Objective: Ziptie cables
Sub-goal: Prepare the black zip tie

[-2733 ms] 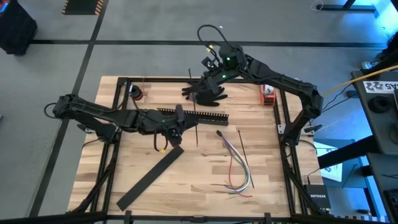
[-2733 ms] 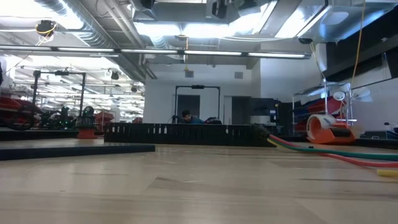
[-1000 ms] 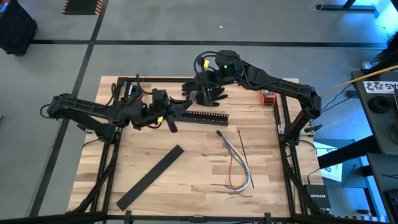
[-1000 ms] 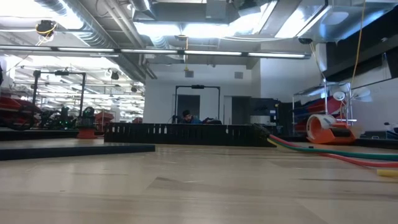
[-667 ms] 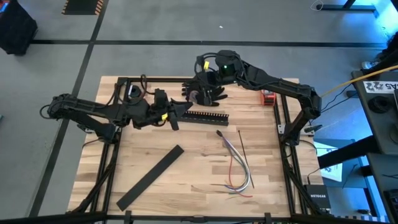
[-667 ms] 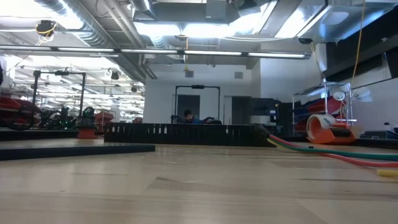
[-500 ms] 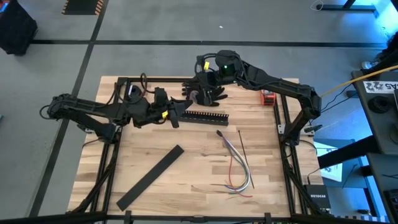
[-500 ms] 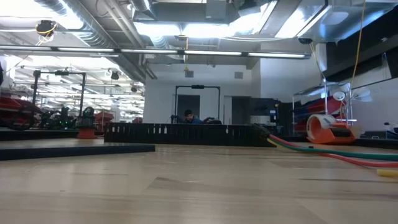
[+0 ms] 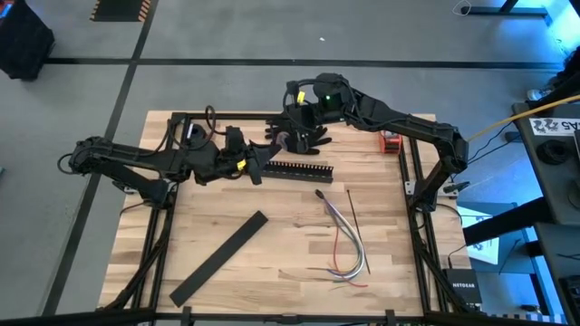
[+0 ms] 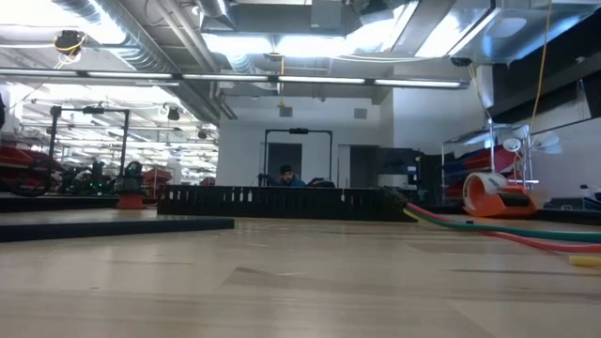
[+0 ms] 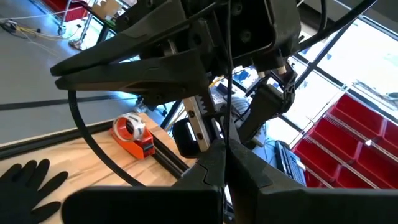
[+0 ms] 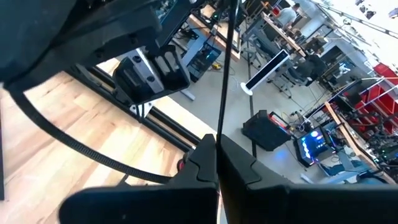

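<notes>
Lying: cables (image 9: 343, 237) well apart from grippers | left (image 9: 264, 155) closed | right (image 9: 288, 136) closed

From above I see a long black comb-slotted bar (image 9: 297, 167) lying near the far edge of the wooden table (image 9: 272, 244). A flat plain black strip (image 9: 219, 258) lies diagonally on the near left of the table, well apart from the bar. A black glove (image 9: 304, 136) lies just behind the bar, and an orange tape dispenser (image 9: 391, 139) sits by the far right corner. At table height, I can make out a person (image 10: 285, 175) in the room beyond the bar.
</notes>
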You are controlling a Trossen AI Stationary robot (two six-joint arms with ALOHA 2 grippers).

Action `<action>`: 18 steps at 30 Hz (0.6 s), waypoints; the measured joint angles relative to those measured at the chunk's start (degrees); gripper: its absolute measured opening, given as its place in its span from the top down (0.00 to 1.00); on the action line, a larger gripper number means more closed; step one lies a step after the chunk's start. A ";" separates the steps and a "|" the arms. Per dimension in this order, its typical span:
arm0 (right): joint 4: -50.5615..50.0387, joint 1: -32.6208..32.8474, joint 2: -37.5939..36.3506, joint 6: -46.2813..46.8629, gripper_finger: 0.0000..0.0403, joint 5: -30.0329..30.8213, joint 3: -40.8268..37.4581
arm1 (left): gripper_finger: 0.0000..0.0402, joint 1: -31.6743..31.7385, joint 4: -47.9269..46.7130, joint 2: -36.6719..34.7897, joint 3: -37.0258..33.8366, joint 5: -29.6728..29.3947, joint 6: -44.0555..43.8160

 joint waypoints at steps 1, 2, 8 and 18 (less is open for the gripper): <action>0.09 0.00 0.00 -0.07 1.00 0.00 0.00 | 1.00 0.00 -0.01 0.00 0.00 0.00 -0.07; 0.11 0.00 0.00 -0.25 1.00 0.04 0.00 | 1.00 0.00 0.00 0.00 0.00 0.00 -0.29; -0.17 0.00 0.00 -3.14 1.00 1.15 0.00 | 1.00 0.20 0.00 0.00 0.00 0.00 -1.22; -2.56 3.17 0.00 -17.96 1.00 11.53 0.02 | 1.00 0.33 -0.60 0.02 0.00 0.00 -4.72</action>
